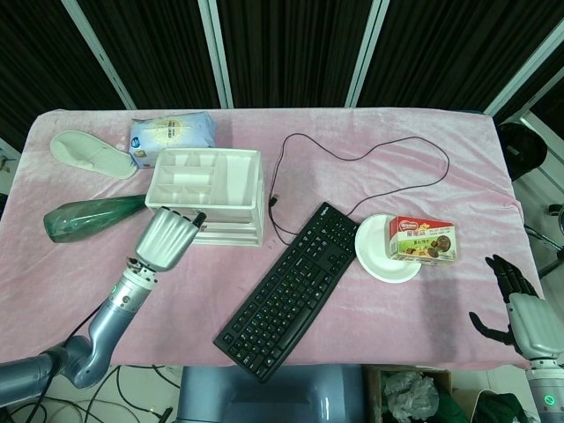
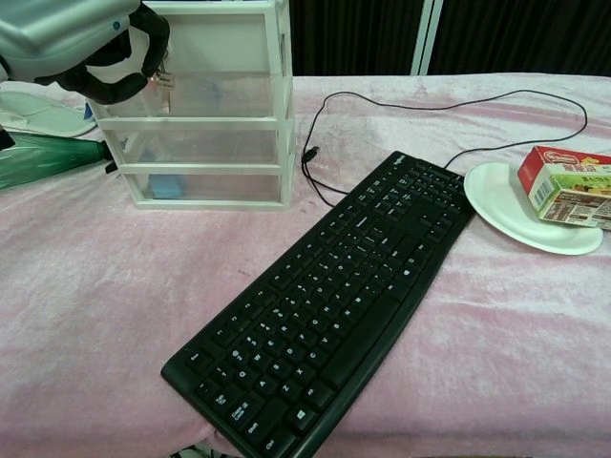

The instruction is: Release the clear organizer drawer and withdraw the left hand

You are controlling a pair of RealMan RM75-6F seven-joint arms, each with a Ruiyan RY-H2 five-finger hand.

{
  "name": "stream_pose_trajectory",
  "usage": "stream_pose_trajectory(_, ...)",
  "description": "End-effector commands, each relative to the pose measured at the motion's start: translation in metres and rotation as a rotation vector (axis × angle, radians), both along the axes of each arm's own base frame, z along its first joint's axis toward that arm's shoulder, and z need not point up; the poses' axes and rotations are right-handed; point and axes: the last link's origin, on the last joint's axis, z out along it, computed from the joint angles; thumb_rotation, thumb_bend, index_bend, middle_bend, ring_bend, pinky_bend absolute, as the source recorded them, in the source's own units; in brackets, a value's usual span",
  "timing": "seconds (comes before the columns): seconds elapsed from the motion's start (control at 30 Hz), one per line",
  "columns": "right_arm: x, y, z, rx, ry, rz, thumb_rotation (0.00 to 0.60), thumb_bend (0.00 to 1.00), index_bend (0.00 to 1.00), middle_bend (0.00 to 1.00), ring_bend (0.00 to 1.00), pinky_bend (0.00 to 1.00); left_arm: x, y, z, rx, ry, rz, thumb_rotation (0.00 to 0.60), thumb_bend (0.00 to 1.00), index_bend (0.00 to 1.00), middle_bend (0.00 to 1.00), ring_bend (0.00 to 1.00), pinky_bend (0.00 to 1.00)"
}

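The white-framed clear organizer stands at the table's left; in the chest view its top drawer sits flush with the frame. My left hand hovers just in front of it, fingers curled, fingertips close to the top drawer's left corner. In the chest view that left hand fills the top left corner. A small key-like metal piece shows right at its fingertips; I cannot tell whether it is pinched or lies behind the clear front. My right hand hangs past the table's front right edge, fingers spread, holding nothing.
A green bottle lies left of the organizer, with a white slipper and a blue packet behind. A black keyboard lies diagonally at centre, its cable looping back. A white plate carries a snack box.
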Motion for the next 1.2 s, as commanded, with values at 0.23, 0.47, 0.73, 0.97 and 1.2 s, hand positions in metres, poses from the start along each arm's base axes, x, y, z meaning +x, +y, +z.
stream_pose_trajectory(0.23, 0.0, 0.0, 0.0, -0.003, -0.001, -0.001, 0.6, 0.26, 0.0, 0.0, 0.0, 0.12, 0.0, 0.001, 0.001, 0.001, -0.003, 0.001, 0.6, 0.33, 0.5, 1.0, 1.0, 1.0)
stream_pose_trajectory(0.47, 0.0, 0.0, 0.0, -0.004, -0.001, 0.0, 0.6, 0.26, 0.0, 0.0, 0.0, 0.12, -0.003, 0.001, 0.003, 0.003, 0.005, 0.009, 0.6, 0.31, 0.49, 1.0, 1.0, 1.0)
stream_pose_trajectory(0.73, 0.0, 0.0, 0.0, -0.004, -0.001, 0.0, 0.6, 0.26, 0.0, 0.0, 0.0, 0.12, -0.002, -0.004, 0.009, 0.0, -0.036, 0.007, 0.6, 0.31, 0.48, 1.0, 1.0, 1.0)
stream_pose_trajectory(0.97, 0.0, 0.0, 0.0, -0.003, 0.0, 0.001, 0.6, 0.26, 0.0, 0.0, 0.0, 0.12, -0.015, -0.033, 0.027, -0.015, -0.143, 0.016, 0.6, 0.23, 0.42, 0.88, 0.88, 0.95)
stream_pose_trajectory(1.2, 0.001, 0.0, 0.0, -0.004, 0.011, 0.008, 0.6, 0.26, 0.0, 0.0, 0.0, 0.12, -0.059, -0.074, 0.053, -0.015, -0.225, 0.16, 0.6, 0.09, 0.16, 0.31, 0.37, 0.45)
